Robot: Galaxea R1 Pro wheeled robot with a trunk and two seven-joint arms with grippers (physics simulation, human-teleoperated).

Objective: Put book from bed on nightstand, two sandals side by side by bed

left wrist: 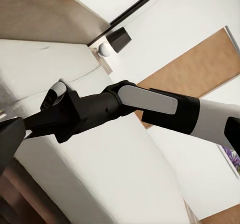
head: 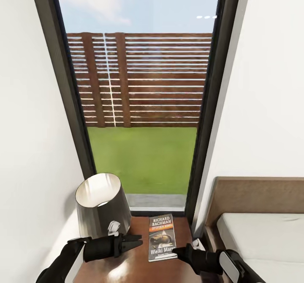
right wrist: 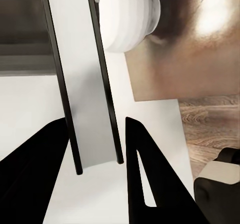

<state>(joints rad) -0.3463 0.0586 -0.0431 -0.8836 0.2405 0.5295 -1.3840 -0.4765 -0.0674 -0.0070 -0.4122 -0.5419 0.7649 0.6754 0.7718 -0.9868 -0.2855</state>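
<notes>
The book is held in your right gripper above the nightstand, long axis pointing away from you. The right gripper, fingers around the book, sits nearer; the left gripper is open.

Head camera above nightstand, windowward.

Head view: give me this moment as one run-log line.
book: held in right hand above nightstand, beside lamp | left hand: empty, left of book | right hand: at book's lower right corner | bed: right | sandals: pending

Glossy brown nightstand, book held above it, lamp beside
</notes>
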